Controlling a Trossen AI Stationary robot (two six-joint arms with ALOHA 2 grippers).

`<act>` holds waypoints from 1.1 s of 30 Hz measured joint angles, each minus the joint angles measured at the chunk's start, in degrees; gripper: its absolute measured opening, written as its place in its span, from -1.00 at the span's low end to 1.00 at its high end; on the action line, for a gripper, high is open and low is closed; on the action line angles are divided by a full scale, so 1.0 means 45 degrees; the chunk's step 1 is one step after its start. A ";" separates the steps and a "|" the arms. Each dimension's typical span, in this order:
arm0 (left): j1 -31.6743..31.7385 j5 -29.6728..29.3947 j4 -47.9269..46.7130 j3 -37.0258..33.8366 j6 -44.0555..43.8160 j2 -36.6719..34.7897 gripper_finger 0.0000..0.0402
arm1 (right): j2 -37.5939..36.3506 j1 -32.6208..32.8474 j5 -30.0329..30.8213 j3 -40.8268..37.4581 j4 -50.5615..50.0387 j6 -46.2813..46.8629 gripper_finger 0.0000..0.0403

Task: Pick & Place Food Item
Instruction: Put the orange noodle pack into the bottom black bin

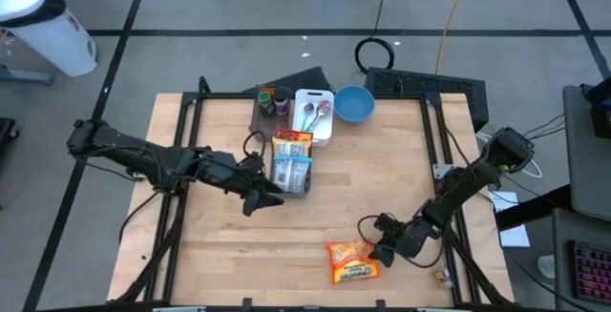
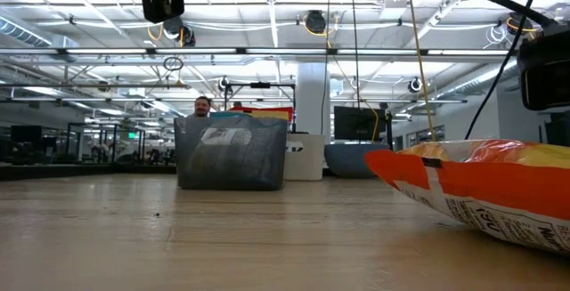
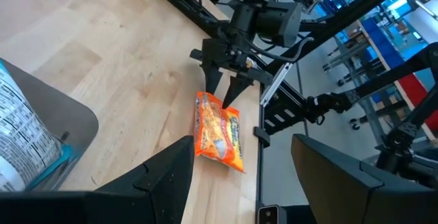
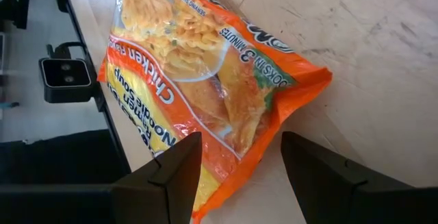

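The right gripper (image 1: pixel 374 252) sits low near the front edge of the light wooden table (image 1: pixel 220 255), its two dark fingers (image 4: pixel 171 176) parted and empty, straddling one end of the orange plastic packet of chicken ramen noodle soup (image 1: pixel 352 261); whether they touch it cannot be told. That single packet lies flat close to the table's front edge, toward the right front corner.

The left gripper (image 1: pixel 267 197) hovers nearer mid-table with fingers spread wide, holding nothing, just in front of the grey bin (image 1: pixel 292 186). The bin holds two upright snack packets (image 1: pixel 291 157).

Toward the back edge stand one white rectangular tray (image 1: pixel 320 133) with two spoons (image 1: pixel 315 112), one round blue bowl (image 1: pixel 353 104) and two small jars (image 1: pixel 273 99). Nothing lies between packet and bin. Across the room one person (image 2: pixel 203 107) shows behind the bin.
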 joint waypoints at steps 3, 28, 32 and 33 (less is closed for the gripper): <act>0.0000 0.0003 0.0000 0.0000 -0.0084 0.0000 0.27 | 0.0005 -0.0081 -0.0044 0.0000 -0.0026 -0.0224 -0.09; 0.0005 -0.0007 0.0005 0.0000 0.0090 -0.0005 0.27 | -0.0626 -0.1066 -0.0789 -0.0015 -0.0176 -0.1627 -1.00; 0.0059 -0.0003 0.0021 0.0000 0.0154 -0.0005 0.27 | -0.1836 -0.1606 -0.0794 -0.0015 -0.0402 -0.2399 -1.00; 0.0111 0.0007 0.0037 0.0000 0.0154 -0.0005 0.27 | -0.2228 -0.1769 -0.0794 -0.0015 -0.0590 -0.2632 -1.00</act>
